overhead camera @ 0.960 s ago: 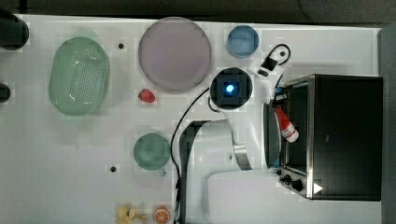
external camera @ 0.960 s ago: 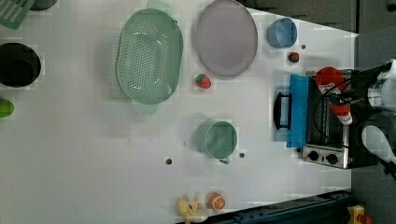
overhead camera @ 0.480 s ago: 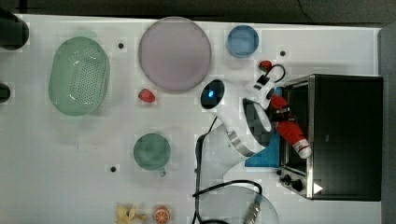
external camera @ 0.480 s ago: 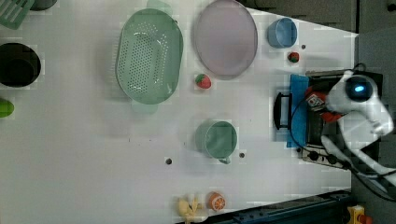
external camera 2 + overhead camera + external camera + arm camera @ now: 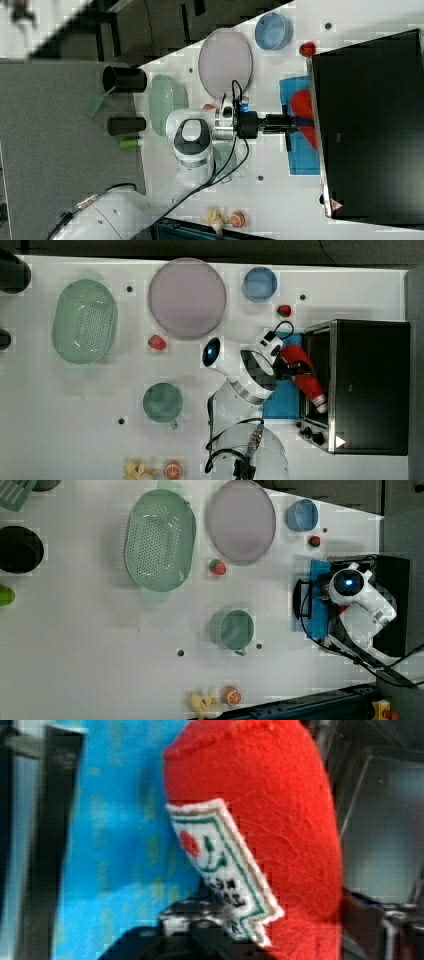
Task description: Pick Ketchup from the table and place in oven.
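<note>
Gripper point(image 5: 286, 366) at oven point(image 5: 367, 385) mouth, fingers hidden behind wrist; grip on ketchup point(image 5: 306, 376) can't tell. Ketchup over open blue door point(image 5: 282, 402), cap toward 5 o'clock in top view. Wrist view: fuzzy red body, label. Left view: arm covers bottle. White table point(image 5: 75, 415).

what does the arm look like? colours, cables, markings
The arm has glossy white rounded shells with black joint sections and a silver ring. A blue light glows on a dark round cap. Black cables loop near the base, and a thin black one runs along the wrist. The gripper is black.
</note>
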Robot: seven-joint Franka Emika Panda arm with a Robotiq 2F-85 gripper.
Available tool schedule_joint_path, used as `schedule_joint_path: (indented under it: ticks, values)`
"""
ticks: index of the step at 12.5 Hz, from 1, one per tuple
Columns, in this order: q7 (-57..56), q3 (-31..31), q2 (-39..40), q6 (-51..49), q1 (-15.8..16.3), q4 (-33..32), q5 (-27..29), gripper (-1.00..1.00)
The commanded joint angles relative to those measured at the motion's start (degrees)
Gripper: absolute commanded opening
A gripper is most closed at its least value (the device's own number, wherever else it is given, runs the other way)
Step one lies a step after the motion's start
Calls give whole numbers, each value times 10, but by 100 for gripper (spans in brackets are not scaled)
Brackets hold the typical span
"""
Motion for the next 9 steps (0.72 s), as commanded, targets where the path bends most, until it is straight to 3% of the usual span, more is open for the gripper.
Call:
schedule_joint_path:
  ticks: [1, 2, 6, 7, 9]
  values:
    - [73, -13, 3, 14, 0, 23, -36, 79]
    - [73, -6, 1, 19, 1, 23, -36, 99]
    - [73, 7, -15, 13, 4, 30, -30, 100]
    - [72, 12, -29, 21, 4, 29, -8, 100]
    - [56, 16, -73, 67, 3, 16, 100, 100]
